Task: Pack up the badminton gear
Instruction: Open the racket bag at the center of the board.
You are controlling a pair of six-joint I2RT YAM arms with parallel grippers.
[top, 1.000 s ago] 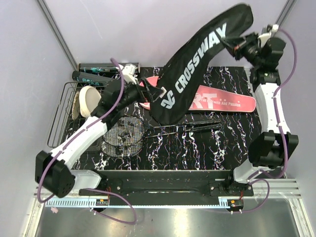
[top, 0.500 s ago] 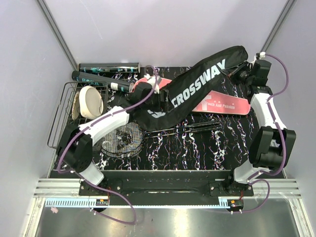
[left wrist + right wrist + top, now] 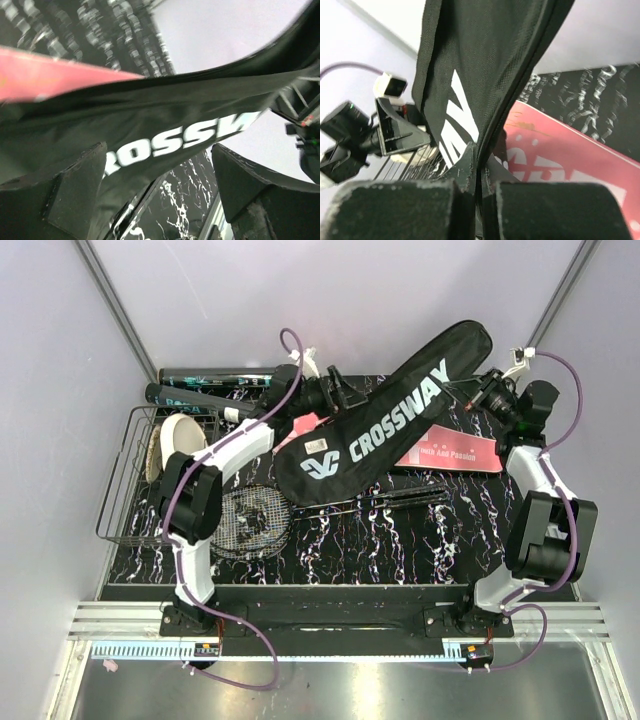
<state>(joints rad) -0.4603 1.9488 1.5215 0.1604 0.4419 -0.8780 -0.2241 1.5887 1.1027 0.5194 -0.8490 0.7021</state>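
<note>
The black "CROSSWAY" bag [image 3: 385, 420] hangs slanted from the back right down to the table's middle. My right gripper [image 3: 487, 390] is shut on its edge seam [image 3: 482, 165] near the upper end. The left gripper [image 3: 345, 395] is open at the bag's back edge; the fabric [image 3: 175, 110] passes in front of its spread fingers [image 3: 75, 190] without being pinched. The pink racket case [image 3: 455, 452] lies under the bag. Rackets [image 3: 250, 520] lie at the front left, their shafts [image 3: 390, 500] pointing right. Two dark tubes [image 3: 215, 375] lie at the back left.
A black wire basket [image 3: 125, 490] stands at the left edge with a cream round disc [image 3: 178, 445] in it. Purple walls close in the table at the back and on both sides. The arm bases sit along the near rail [image 3: 330, 605].
The right arm has lowered the bag from high up to a low slant over the pink case. The left arm has moved from the bag's lower left part to the bag's back edge.
</note>
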